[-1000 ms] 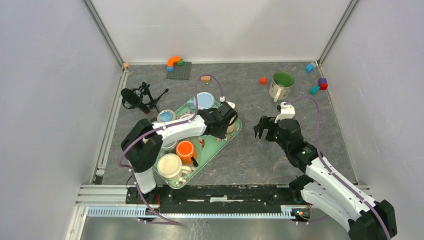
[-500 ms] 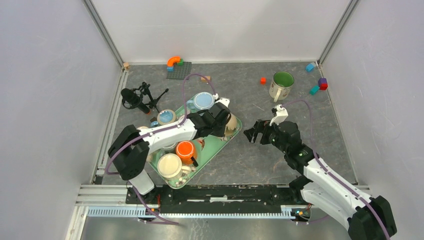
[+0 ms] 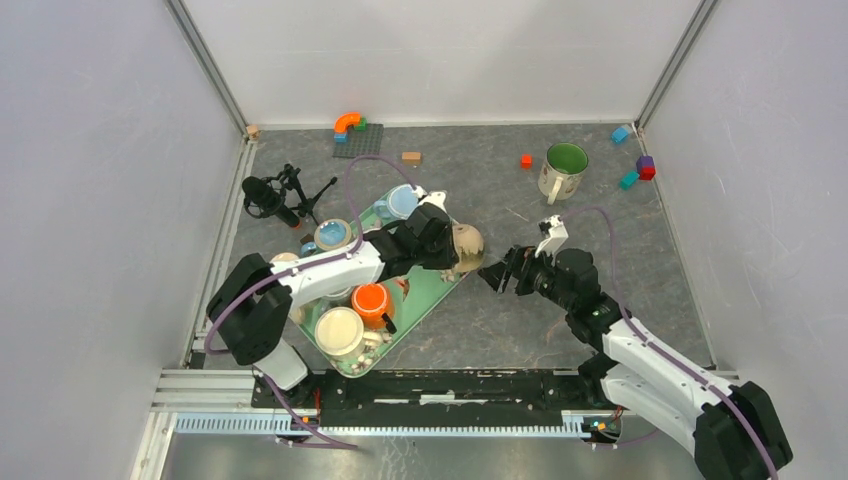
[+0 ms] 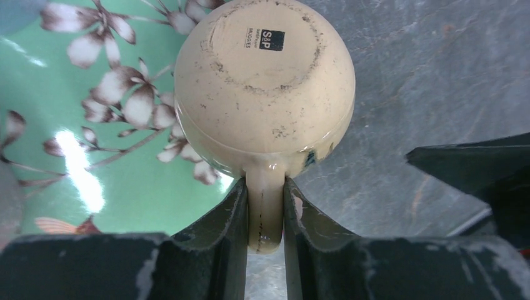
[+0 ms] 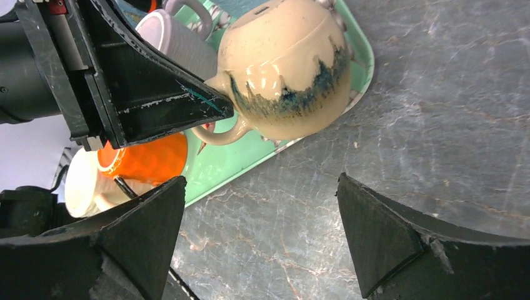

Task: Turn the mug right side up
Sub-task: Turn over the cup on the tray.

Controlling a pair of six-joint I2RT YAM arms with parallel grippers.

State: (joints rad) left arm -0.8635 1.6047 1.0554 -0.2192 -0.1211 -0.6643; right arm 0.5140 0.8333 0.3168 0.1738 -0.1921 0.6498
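Observation:
The cream mug (image 3: 466, 247) with a blue-green glaze band is held upside down, base up, over the right edge of the green floral tray (image 3: 440, 283). My left gripper (image 3: 447, 250) is shut on its handle (image 4: 265, 209); the mug's stamped base (image 4: 265, 47) faces the left wrist camera. In the right wrist view the mug (image 5: 294, 72) hangs tilted above the tray edge. My right gripper (image 3: 499, 272) is open and empty, just right of the mug, its fingers (image 5: 381, 234) spread wide over bare table.
The tray holds an orange mug (image 3: 371, 298), a cream cup (image 3: 339, 331) and blue-lidded cups (image 3: 403, 201). A green-lined mug (image 3: 563, 170) stands upright at back right. A microphone stand (image 3: 280, 196), a grey baseplate (image 3: 358, 140) and small coloured blocks (image 3: 637, 168) lie around.
My left gripper has lifted the cream mug a little at the tray's right edge. My right gripper has moved left toward it, staying open.

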